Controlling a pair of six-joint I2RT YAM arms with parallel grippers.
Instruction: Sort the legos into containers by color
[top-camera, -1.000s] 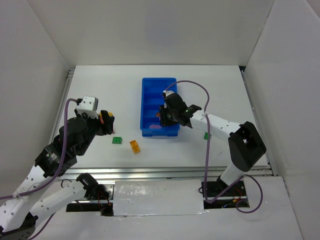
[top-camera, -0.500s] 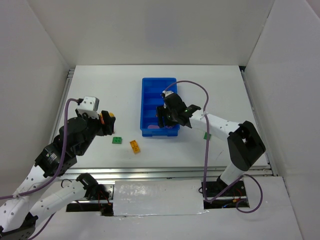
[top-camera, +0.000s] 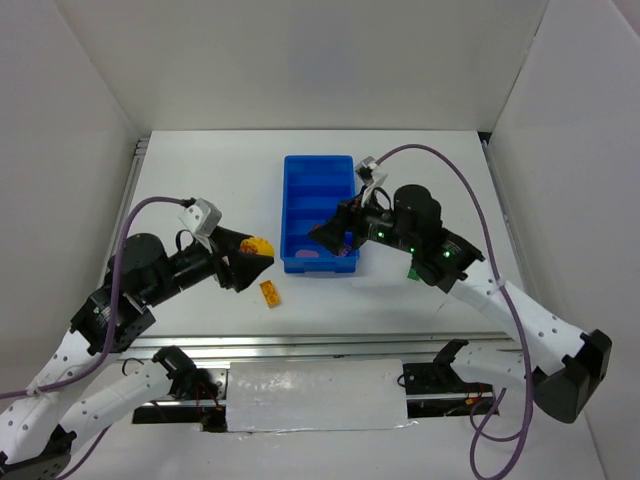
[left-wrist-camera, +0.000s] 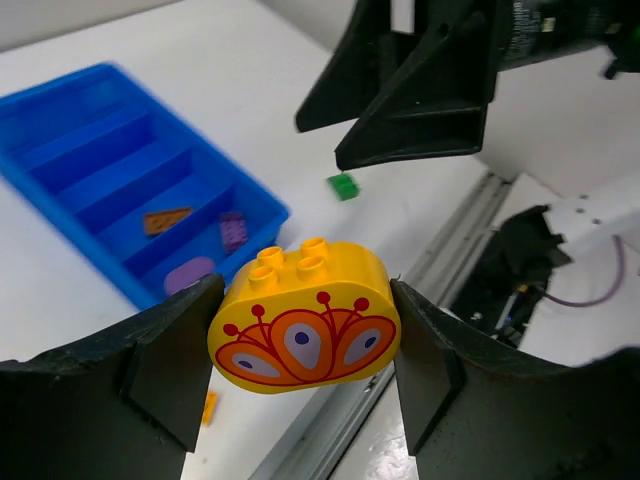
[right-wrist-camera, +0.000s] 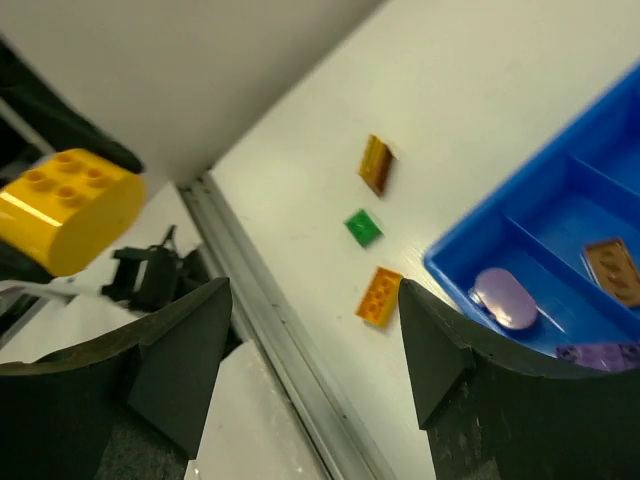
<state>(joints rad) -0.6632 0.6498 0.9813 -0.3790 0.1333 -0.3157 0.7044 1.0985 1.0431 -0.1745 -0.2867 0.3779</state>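
From above, the left pincer (top-camera: 252, 250) is pinching a yellow brick (top-camera: 257, 244) in the air over the table (top-camera: 200, 180), just left of the blue tray (top-camera: 318, 170). The right pincer (top-camera: 335, 233) is hanging over the tray's near end. I judge the left arm should be coming in farther up the tray to avoid a clash.

In the left wrist view, the brick (left-wrist-camera: 305, 318) is sitting squarely between both fingers, studs up. Purple pieces (left-wrist-camera: 233, 230) are lying in the tray's nearest compartment and a brown piece (left-wrist-camera: 165, 220) in the next one. Yellow probably belongs in a bare compartment beyond those.

In the right wrist view, the right pincer (right-wrist-camera: 315, 290) is spread wide, holding nothing. An orange piece (right-wrist-camera: 379, 296) and a green piece (right-wrist-camera: 362, 227) are lying loose on the table near the tray. Lowering the brick well inside the walls before letting go looks wisest, since a rounded block may bounce out.
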